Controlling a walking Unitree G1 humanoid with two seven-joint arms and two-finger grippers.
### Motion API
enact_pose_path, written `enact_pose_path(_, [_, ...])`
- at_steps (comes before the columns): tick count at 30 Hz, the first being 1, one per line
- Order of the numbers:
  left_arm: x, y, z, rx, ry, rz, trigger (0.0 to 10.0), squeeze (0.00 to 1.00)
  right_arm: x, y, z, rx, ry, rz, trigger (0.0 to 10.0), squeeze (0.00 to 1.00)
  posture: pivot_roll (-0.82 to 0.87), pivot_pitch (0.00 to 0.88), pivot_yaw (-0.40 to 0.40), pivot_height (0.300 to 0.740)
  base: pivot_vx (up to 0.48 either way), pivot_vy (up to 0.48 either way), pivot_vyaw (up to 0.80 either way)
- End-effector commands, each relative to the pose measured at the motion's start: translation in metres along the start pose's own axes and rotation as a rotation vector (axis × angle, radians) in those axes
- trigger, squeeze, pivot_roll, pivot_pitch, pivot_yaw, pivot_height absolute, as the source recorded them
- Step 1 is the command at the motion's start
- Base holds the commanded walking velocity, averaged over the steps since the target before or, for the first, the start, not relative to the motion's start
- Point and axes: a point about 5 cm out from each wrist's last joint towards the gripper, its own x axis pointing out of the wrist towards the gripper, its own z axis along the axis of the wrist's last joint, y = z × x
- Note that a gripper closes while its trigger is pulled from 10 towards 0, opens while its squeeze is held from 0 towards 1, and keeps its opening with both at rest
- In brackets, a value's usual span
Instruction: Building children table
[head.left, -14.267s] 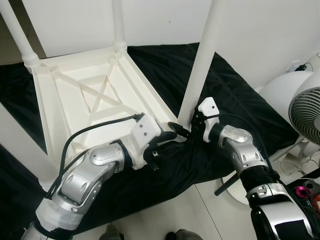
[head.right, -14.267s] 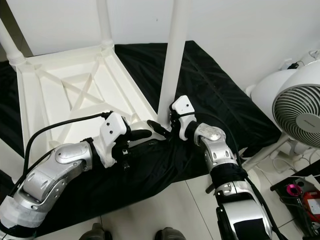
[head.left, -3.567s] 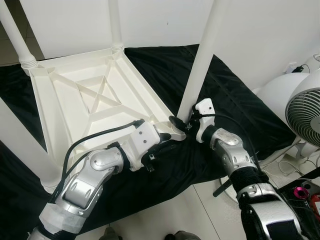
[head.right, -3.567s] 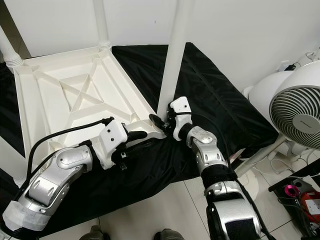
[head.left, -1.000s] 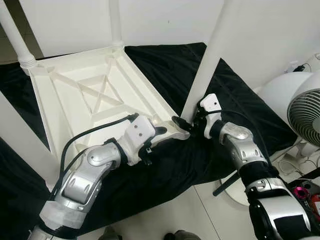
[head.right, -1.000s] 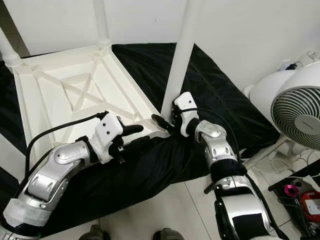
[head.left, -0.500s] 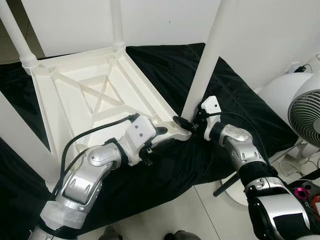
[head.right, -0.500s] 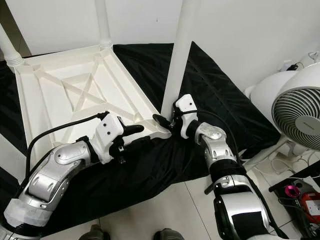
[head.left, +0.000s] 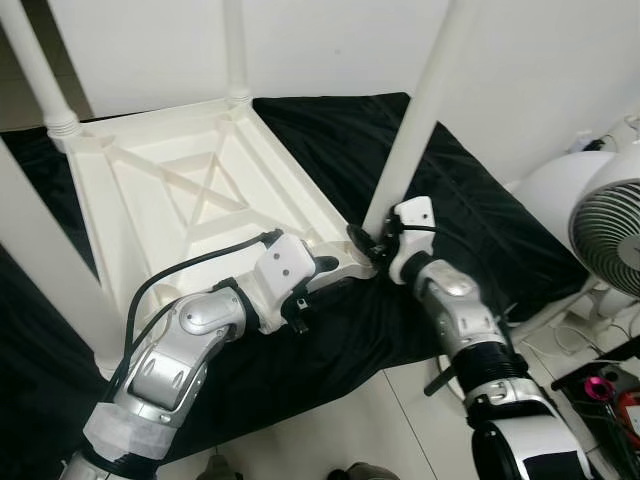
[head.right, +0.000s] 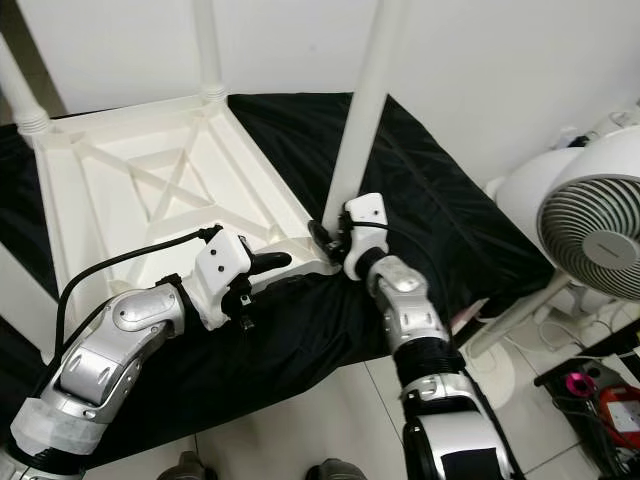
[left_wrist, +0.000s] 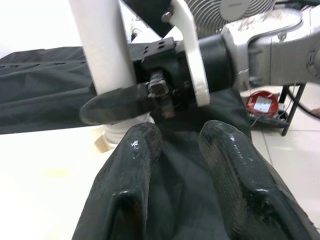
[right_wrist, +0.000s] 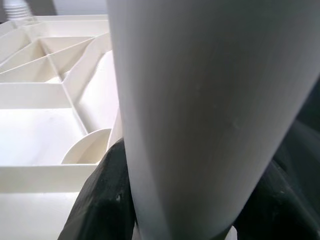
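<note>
On black cloth (head.left: 480, 215), white children's table (head.left: 190, 200) lies upside down; near-corner leg (head.left: 420, 110) upright. Right pincer (head.right: 330, 238) clamped round leg base. Left pincer (head.left: 325, 268) fingers apart, at corner.

Black cloth (head.left: 470, 220) on work table above tiled floor (head.left: 370, 420); white fan (head.right: 590, 235) at right.

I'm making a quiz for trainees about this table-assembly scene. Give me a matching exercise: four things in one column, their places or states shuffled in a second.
Things:
1. right gripper
2. left gripper
3. table top
4. fan

Places or states:
A. upside down on the black cloth
B. standing on the floor at the robot's right
C. clamped round the table leg at its base
D. at the table's near corner, fingers apart

Pairs: 1-C, 2-D, 3-A, 4-B
</note>
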Motion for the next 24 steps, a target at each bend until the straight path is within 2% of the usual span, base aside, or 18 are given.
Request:
enact_pose_path(1, [0.000,-0.003,-0.001,0.005,0.001,-0.004,10.0,0.00,-0.003,0.000,-0.012,0.045,0.052,-0.074,10.0,0.00,-0.07,0.004,-0.047,0.740,0.000,0.000,0.00])
enact_pose_path(4, [0.000,-0.003,-0.001,0.003,0.001,-0.007,10.0,0.00,-0.001,0.014,-0.012,0.074,0.038,-0.201,10.0,0.00,-0.07,0.003,-0.051,0.740,0.000,0.000,0.00])
enact_pose_path(7, [0.000,-0.004,-0.001,0.002,0.001,-0.008,10.0,0.00,0.000,0.017,-0.012,0.078,0.039,-0.240,10.0,0.00,-0.07,0.003,-0.051,0.740,0.000,0.000,0.00])
enact_pose_path(9, [0.001,-0.006,-0.001,-0.003,-0.002,-0.012,10.0,0.00,0.002,0.026,-0.012,0.119,0.049,-0.334,10.0,0.00,-0.07,0.001,-0.051,0.740,0.000,0.000,0.00])
enact_pose_path(10, [0.001,-0.006,-0.001,-0.005,-0.004,-0.014,10.0,0.00,0.003,0.031,-0.011,0.126,0.050,-0.333,10.0,0.00,-0.07,0.002,-0.050,0.740,0.000,0.000,0.00])
enact_pose_path(18, [0.001,-0.006,-0.001,-0.005,-0.003,-0.019,10.0,0.00,0.002,0.035,-0.009,0.117,0.045,-0.300,10.0,0.00,-0.07,0.002,-0.051,0.740,0.000,0.000,0.00])
enact_pose_path(19, [0.001,-0.006,-0.001,-0.004,-0.003,-0.017,10.0,0.00,0.001,0.035,-0.009,0.116,0.044,-0.292,10.0,0.71,-0.07,0.003,-0.050,0.740,0.000,0.000,0.00])
enact_pose_path(20, [0.001,-0.006,-0.001,-0.004,-0.003,-0.017,10.0,0.00,0.001,0.035,-0.009,0.116,0.044,-0.292,10.0,0.71,-0.07,0.003,-0.050,0.740,0.000,0.000,0.00])
enact_pose_path(21, [0.000,-0.005,-0.001,-0.003,-0.003,-0.017,10.0,0.00,0.000,0.036,-0.008,0.120,0.042,-0.283,10.0,1.00,-0.07,0.003,-0.052,0.740,0.000,0.000,0.00])
enact_pose_path(24, [0.000,-0.006,-0.001,-0.004,-0.003,-0.017,10.0,0.00,-0.001,0.038,-0.006,0.117,0.018,-0.252,10.0,1.00,-0.07,0.004,-0.053,0.740,0.000,0.000,0.00])
